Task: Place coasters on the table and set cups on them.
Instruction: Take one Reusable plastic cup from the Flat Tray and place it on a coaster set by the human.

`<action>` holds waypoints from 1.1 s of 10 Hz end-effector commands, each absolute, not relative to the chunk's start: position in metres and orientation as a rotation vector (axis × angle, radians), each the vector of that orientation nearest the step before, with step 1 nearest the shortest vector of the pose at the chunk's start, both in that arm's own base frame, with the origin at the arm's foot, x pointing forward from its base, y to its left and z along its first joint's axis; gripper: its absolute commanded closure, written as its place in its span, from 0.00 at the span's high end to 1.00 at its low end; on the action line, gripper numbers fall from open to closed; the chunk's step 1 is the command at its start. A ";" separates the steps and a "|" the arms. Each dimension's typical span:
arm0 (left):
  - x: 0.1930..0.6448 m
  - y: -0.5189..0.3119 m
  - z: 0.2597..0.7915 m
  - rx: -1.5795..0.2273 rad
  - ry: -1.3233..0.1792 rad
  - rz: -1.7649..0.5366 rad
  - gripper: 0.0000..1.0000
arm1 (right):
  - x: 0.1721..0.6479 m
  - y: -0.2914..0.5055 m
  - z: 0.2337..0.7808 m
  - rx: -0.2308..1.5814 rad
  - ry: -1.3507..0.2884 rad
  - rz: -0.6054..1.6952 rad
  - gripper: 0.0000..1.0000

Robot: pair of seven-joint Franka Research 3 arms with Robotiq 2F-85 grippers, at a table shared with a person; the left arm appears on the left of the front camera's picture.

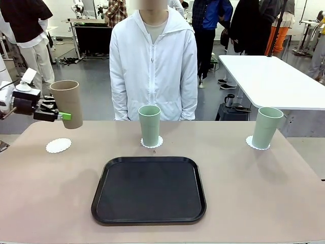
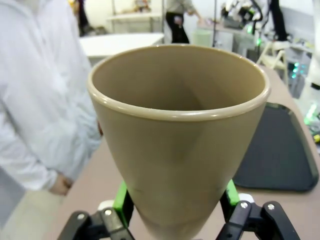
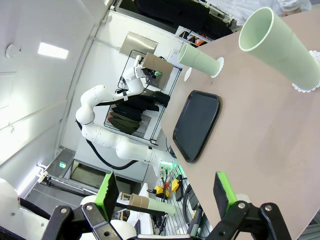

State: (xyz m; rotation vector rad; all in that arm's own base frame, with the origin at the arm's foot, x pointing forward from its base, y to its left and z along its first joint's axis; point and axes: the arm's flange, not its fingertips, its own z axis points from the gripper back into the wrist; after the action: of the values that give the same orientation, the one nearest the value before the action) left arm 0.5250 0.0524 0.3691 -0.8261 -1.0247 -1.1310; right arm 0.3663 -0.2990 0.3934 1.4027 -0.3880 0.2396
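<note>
left jaws around brown cup (image 1: pixel 67 103) above bare coaster (image 1: pixel 58 145); right jaws wide

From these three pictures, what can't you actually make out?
- Tan cup: its base, in the left wrist view, drops below the picture's bottom edge between the fingers.
- Right mint cup: base cut off by the right edge of the right wrist view.
- Small dark mug: too small for detail, front view.

— Bright in here, isn't it? Even light from overhead; one ceiling panel (image 3: pixel 52 50) glows at the upper left of the right wrist view.

— Yes, shadows are soft, just faint ones on the table. The left wrist view blurs toward its edges, and the tan cup (image 2: pixel 178 135) bulges from the wide lens.
</note>
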 end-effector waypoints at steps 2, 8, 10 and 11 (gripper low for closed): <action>0.527 0.083 0.355 -0.868 -1.051 -1.059 0.83 | 0.366 -0.298 0.393 1.401 -0.385 0.238 1.00; 0.509 0.133 0.333 -0.850 -1.073 -1.004 0.83 | 0.366 -0.298 0.393 1.401 -0.385 0.238 1.00; 0.510 0.131 0.333 -0.842 -1.044 -0.987 0.83 | 0.366 -0.298 0.393 1.401 -0.385 0.238 1.00; 0.510 0.131 0.333 -0.842 -1.044 -0.987 0.83 | 0.366 -0.298 0.393 1.401 -0.385 0.238 1.00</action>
State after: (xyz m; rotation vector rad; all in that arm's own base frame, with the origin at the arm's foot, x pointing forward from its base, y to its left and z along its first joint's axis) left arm 0.5085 0.1315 0.3304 -0.8408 -1.0463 -0.9900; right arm 0.3663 -0.2990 0.3934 1.4026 -0.3880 0.2396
